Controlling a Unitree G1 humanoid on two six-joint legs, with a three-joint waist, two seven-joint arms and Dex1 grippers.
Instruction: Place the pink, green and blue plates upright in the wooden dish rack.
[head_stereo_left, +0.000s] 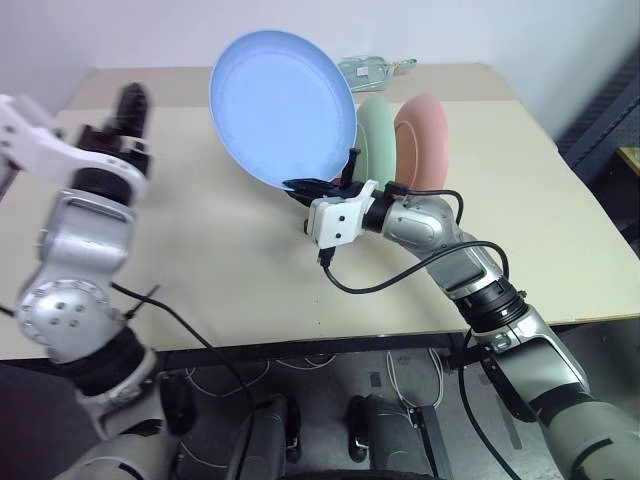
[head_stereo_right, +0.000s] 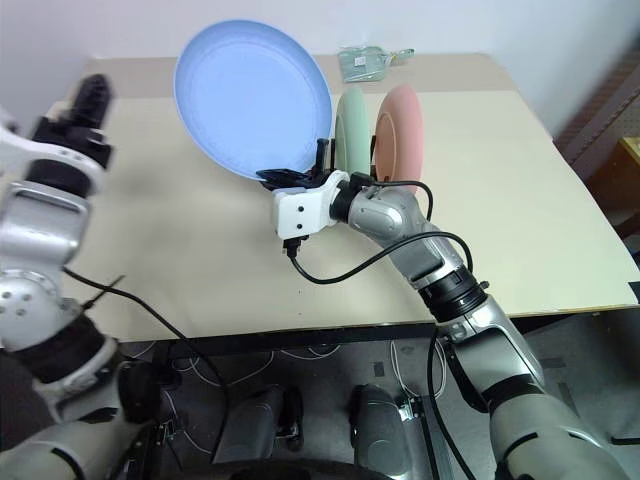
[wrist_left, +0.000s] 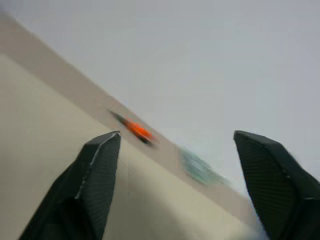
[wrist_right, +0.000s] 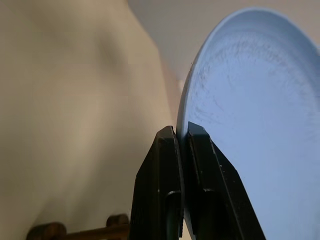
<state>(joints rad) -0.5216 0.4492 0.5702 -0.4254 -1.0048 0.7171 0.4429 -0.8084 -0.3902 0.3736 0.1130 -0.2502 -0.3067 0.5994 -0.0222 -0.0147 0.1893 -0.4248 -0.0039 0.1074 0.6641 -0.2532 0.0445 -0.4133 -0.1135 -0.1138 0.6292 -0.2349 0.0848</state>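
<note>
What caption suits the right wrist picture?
Right tool clamps the blue plate by its rim.

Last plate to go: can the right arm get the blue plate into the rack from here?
Probably yes: the right gripper clamps the blue plate just beside the green plate, nothing between.

Bright, even light; left wrist view smeared by motion blur.

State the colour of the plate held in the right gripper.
Light blue plate, pinched at its rim by the right gripper; clearest in the right eye view.
</note>
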